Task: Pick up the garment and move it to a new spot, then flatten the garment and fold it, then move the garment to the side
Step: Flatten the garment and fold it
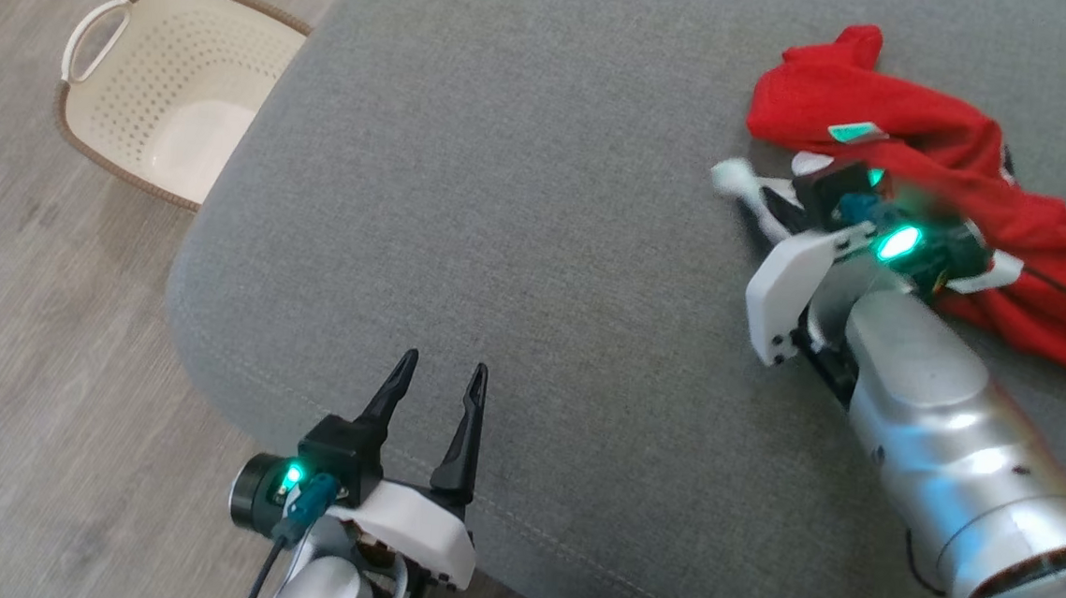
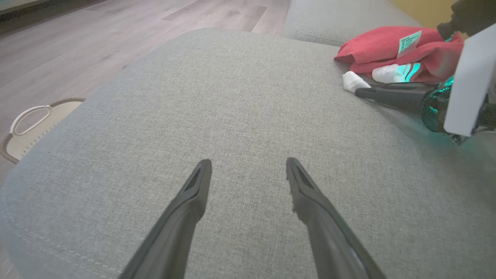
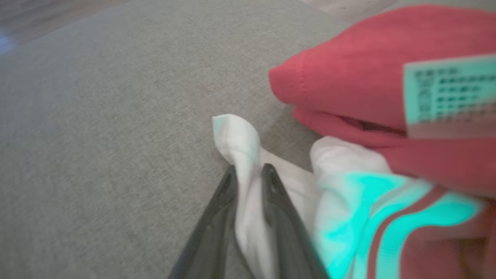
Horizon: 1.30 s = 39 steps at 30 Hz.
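Note:
The garment (image 1: 893, 108) is a crumpled red heap with white parts and a small tag, lying at the far right of the grey cushion (image 1: 503, 194). My right gripper (image 1: 758, 198) lies low at the heap's left edge. In the right wrist view its fingers (image 3: 271, 190) are pinched together on a white fold of the garment (image 3: 348, 77), whose end sticks out past the tips. The left wrist view shows the garment (image 2: 379, 42) at upper right, the right gripper (image 2: 358, 92) beside it. My left gripper (image 1: 445, 365) hovers open over the cushion's near edge, nothing between its fingers (image 2: 193, 193).
A cream perforated laundry basket (image 1: 101, 34) stands on the wood floor beyond the cushion's left corner, its handle (image 2: 31, 116) visible in the left wrist view. The cushion's rounded edge runs along the left and near sides.

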Motion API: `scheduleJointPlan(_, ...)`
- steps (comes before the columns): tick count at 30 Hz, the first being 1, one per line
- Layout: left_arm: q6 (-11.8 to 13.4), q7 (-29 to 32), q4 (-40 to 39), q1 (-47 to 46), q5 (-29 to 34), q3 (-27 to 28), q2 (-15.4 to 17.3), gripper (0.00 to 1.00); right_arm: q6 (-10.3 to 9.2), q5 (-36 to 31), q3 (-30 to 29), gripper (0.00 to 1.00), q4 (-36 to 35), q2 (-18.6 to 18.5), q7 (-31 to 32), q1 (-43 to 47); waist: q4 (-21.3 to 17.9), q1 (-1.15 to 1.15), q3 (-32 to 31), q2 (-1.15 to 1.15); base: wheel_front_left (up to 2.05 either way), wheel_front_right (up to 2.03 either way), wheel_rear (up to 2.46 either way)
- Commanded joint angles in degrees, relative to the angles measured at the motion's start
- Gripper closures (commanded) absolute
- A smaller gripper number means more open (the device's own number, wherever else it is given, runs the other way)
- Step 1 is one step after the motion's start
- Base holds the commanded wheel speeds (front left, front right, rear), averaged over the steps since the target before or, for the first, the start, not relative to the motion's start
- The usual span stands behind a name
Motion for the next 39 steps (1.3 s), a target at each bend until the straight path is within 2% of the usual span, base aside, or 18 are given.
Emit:
scheduleJointPlan(1,0.5,-0.3,-2.0,-1.6,-0.5,1.3,0.1,0.00,0.21,-1.0,0.7,1.00,0.5,0.5,-0.2,0.5,-0.4,0.00,0.3,0.00,0.00,0.00,0.00)
scheduleJointPlan(9,0.6,-0.3,-1.7,-2.1,-0.6,2.6,0.1,0.00,0.21,-2.7,-3.5,1.00,-2.3,-0.4,-9.7,-5.6,-4.8,0.00,-1.9,0.00,0.00,0.00,0.00)
scheduleJointPlan(16,-0.2,-0.3,-0.7,-0.5,0.1,3.5,0.1,0.00,0.21,-2.5,-8.5,1.00,-11.4,-3.9,-11.3,-17.4,-7.6,0.00,-7.0,0.00,0.00,0.00,0.00)
scheduleJointPlan(19,-0.8,-0.3,-0.2,0.3,0.1,3.2,0.1,0.00,0.21,-3.7,-7.8,1.00,-13.1,-4.9,-11.4,-21.7,-7.2,0.00,-8.6,0.00,0.00,0.00,0.00)
scheduleJointPlan(24,-1.2,-0.3,-0.1,1.4,-0.6,1.9,0.1,0.00,0.21,-4.5,-4.5,1.00,-15.5,-6.2,-11.4,-26.5,-4.2,0.00,-10.5,0.00,0.00,0.00,0.00)
scheduleJointPlan(30,-1.1,-0.3,0.3,2.7,-0.5,1.8,0.1,0.00,0.21,-3.3,-0.2,1.00,-19.8,-7.1,-11.4,-28.2,-2.8,0.00,-11.2,0.00,0.00,0.00,0.00)
scheduleJointPlan(32,-0.9,-0.3,0.3,3.1,-0.5,2.4,0.1,0.00,0.21,-2.3,1.3,1.00,-21.3,-8.4,-11.4,-27.3,-3.5,0.00,-11.3,0.00,0.00,0.00,0.00)
scheduleJointPlan(35,-1.1,-0.3,0.0,3.3,-0.2,3.2,0.1,0.00,0.21,0.1,3.2,1.00,-24.2,-13.4,-11.4,-23.7,-6.8,0.00,-10.8,0.00,0.00,0.00,0.00)
scheduleJointPlan(39,-1.5,-0.3,0.1,2.4,0.4,3.7,0.1,0.00,0.21,2.2,2.1,1.00,-23.9,-20.4,-11.4,-19.7,-10.9,0.00,-9.9,0.00,0.00,0.00,0.00)
